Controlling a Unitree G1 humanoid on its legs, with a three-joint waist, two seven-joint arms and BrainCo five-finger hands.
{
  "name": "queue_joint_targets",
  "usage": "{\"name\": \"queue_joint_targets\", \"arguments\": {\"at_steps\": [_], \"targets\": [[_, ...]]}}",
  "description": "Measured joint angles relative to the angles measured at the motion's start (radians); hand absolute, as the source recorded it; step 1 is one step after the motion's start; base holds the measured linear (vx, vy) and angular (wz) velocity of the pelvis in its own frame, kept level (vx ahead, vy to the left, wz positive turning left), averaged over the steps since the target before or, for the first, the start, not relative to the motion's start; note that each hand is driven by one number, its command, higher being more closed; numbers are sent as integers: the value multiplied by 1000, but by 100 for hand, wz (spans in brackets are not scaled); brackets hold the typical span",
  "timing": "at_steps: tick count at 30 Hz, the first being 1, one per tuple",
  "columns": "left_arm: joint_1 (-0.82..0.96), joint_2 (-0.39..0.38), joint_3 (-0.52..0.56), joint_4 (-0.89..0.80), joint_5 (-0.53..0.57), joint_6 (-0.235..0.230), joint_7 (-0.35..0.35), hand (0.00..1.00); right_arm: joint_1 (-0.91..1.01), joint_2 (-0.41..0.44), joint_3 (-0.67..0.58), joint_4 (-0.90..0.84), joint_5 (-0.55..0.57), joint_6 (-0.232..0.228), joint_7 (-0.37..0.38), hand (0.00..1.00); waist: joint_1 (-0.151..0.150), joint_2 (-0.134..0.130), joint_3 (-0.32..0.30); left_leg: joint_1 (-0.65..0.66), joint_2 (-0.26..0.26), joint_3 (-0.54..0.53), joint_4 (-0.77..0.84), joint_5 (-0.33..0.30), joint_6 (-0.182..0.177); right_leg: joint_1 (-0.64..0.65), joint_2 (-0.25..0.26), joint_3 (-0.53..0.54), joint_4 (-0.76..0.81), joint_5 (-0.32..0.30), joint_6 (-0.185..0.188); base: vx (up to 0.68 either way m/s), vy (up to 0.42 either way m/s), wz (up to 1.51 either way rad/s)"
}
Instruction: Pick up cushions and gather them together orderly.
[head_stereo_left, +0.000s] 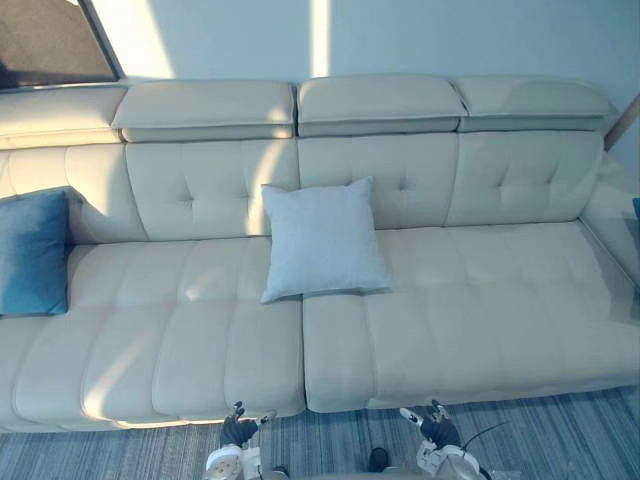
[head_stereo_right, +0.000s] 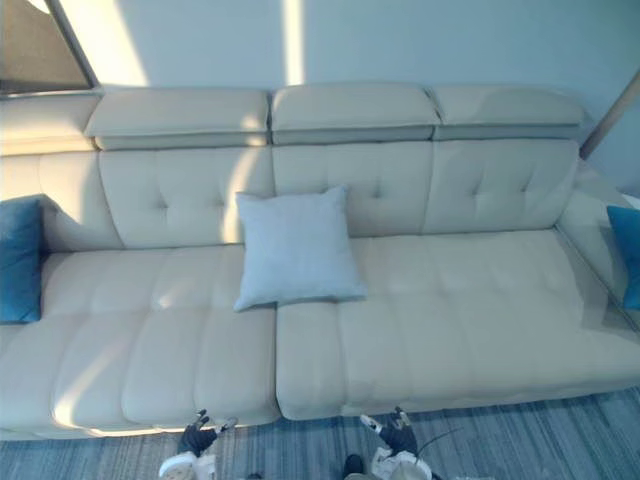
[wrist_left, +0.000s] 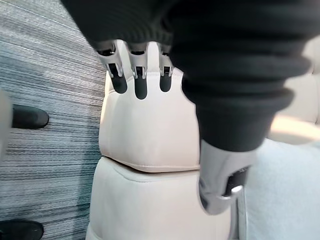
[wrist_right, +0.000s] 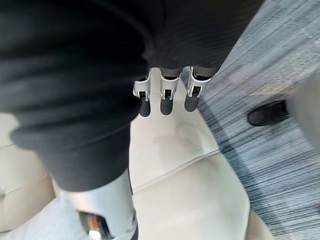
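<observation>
Three to gather: spotting the grey cushion (head_stereo_left: 322, 238) on the sofa (head_stereo_left: 480, 300), leaning against its backrest at the middle, propped half-upright, probably the natural rallying spot. Noting the left blue cushion (head_stereo_left: 32, 252) at the sofa's left end and the right blue cushion (head_stereo_right: 627, 255) at its right end, both cut off at the frame edge, well apart. Hanging the left hand (wrist_left: 140, 82) and right hand (wrist_right: 167, 102) low before the sofa's front edge, fingers straight and relaxed, holding nothing, not yet reaching.
</observation>
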Motion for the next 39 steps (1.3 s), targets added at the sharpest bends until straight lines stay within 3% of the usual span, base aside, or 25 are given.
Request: {"name": "queue_joint_targets", "arguments": {"at_steps": [2, 3, 4, 5, 6, 7, 8, 9, 10, 11, 12, 13, 14, 16, 18, 19, 21, 23, 24, 27, 32, 33, 39], "targets": [[-11, 0, 1, -3, 0, 1, 0, 0, -13, 1, 17, 0, 0, 1, -1, 0, 1, -6, 4, -37, 3, 24, 52, -15, 13, -31, -3, 20, 20, 9, 16, -153, -5, -28], [-14, -8, 3, -6, -1, 2, 0, 0, -20, 0, 19, 0, 0, 3, -1, 0, 6, 3, 6, -55, 19, 26, 61, -14, 15, -51, -1, 19, 82, -15, 16, -133, 10, 2], [-25, -11, 13, -8, -1, 2, 0, 0, -23, 6, 19, -1, 0, 7, -1, 0, 5, 2, 7, -79, 25, 15, 88, -12, 12, -112, -9, 7, 342, -137, 7, -90, -3, 22], [-26, -10, 14, -13, -1, 2, 0, 0, -21, 8, 20, -1, 0, 8, -1, 0, 7, -4, 9, -85, 23, 3, 103, -11, 11, -116, -18, 3, 450, -176, 25, -65, -69, 49], [-20, -7, 28, -28, -1, 2, 0, 0, -21, 11, 25, 0, 0, 9, -1, 0, 12, -27, 2, -103, 16, -11, 132, -10, 10, -94, -45, 1, 581, -237, 65, -68, -174, 47], [-5, 0, 37, -35, -3, 3, 3, 0, -26, 10, 38, 0, 0, 8, -1, 0, 19, -57, -13, -129, 6, -18, 163, -9, 10, -70, -73, 5, 605, -285, 85, -63, -214, 39], [-6, 2, 42, -42, -3, 4, 5, 0, -39, 10, 38, 0, 1, 8, -1, 0, 23, -69, -13, -149, 3, -22, 185, -8, 7, -69, -71, 4, 578, -303, 87, -111, -247, 24], [-13, -6, 42, -53, -5, 5, 7, 0, -66, 3, 37, -1, 1, 8, -5, 0, 34, -55, -9, -175, 21, -28, 196, 9, -10, -58, -41, -18, 511, -309, 75, -161, -186, 3], [-15, -27, 39, -57, -11, 5, 8, 0, -80, -14, 36, -6, 2, 3, -14, 0, 49, -24, -14, -204, 47, -26, 183, 31, -15, -40, -3, -27, 408, -308, 49, -195, -155, -7], [-18, -39, 36, -59, -12, 4, 9, 0, -89, -23, 36, -7, 2, 1, -16, 0, 58, -12, -17, -225, 57, -26, 173, 44, -23, -34, 14, -32, 360, -308, 28, -296, -150, -9], [-26, -58, 20, -52, -13, 4, 12, 0, -116, -38, 37, -7, 3, -6, -21, 0, 66, 15, 0, -252, 72, -38, 148, 81, -40, -20, 35, -49, 270, -293, -28, -273, -135, 20], [-45, -70, -4, -42, -12, 6, 11, 0, -133, -51, 36, -7, 3, -6, -29, 0, 62, 41, 32, -255, 85, -63, 119, 120, -45, -4, 51, -78, 231, -260, -48, -356, -128, 44], [-48, -75, -19, -41, -11, 6, 9, 0, -127, -54, 36, -4, 3, -5, -34, 0, 60, 51, 38, -252, 91, -64, 83, 158, -44, -5, 56, -101, 221, -250, -55, -257, -56, 51], [-43, -73, -21, -40, -9, 6, 10, 0, -103, -49, 38, -1, 3, -5, -40, 0, 55, 48, 39, -228, 98, -60, 6, 222, -42, -10, 59, -135, 219, -237, -72, -317, -49, 42], [-49, -64, -20, -42, -1, 5, 9, 0, -99, -34, 33, -1, 3, -5, -43, 0, 49, 25, 53, -231, 91, -51, 28, 194, -34, -9, 30, -160, 209, -233, -92, -218, 29, 37], [-56, -55, -19, -50, -1, 4, 8, 0, -98, -35, 33, -2, 3, -5, -42, 0, 38, -2, 57, -241, 61, -55, 130, 162, -16, -11, 1, -164, 186, -210, -94, -192, 94, 26], [-54, -50, -19, -49, -1, 4, 8, 0, -94, -36, 33, -3, 3, -5, -41, 0, 36, -13, 59, -235, 44, -57, 249, 55, -2, -15, -23, -160, 157, -189, -84, -184, 159, -3], [-44, -52, -17, -47, -1, 5, 8, 0, -83, -42, 32, -6, 3, -6, -40, 0, 34, 17, 48, -179, 50, -86, 253, -105, -19, -46, -10, -130, 154, -167, -45, -127, 236, -34], [-47, -42, -16, -41, -1, 6, 9, 0, -78, -28, 26, 5, 3, -3, -39, 0, 33, 10, 58, -165, 34, -76, 224, -120, -27, -42, -7, -88, 139, -148, -22, -39, 171, -25], [-41, -5, -12, -13, -3, 9, 22, 0, -53, 4, 26, 48, 2, 0, -31, 0, 17, -10, 45, -124, 3, -37, 175, -107, -25, 10, -24, -44, 69, -93, 4, 50, 154, -22], [-46, 6, -48, 38, -1, 17, 23, 0, -42, -2, -3, 71, 3, -1, -30, 0, 5, 10, 25, -52, -17, -3, 135, -114, -11, 71, -19, 2, -38, -48, 21, 101, 99, -29], [-46, 8, -49, 50, 0, 19, 20, 0, -39, -10, -4, 75, 5, -3, -30, 0, 4, 27, 16, -44, -15, 11, 135, -105, 4, 72, -11, 26, -59, -41, 21, 154, 36, -46], [-71, 9, -91, 89, 22, 23, 9, 0, -40, -36, -20, 91, 26, -5, -30, 0, -8, 42, 12, -2, -1, 29, 127, -104, 6, 75, 23, 136, -133, 12, -5, 148, -16, -78]]}}
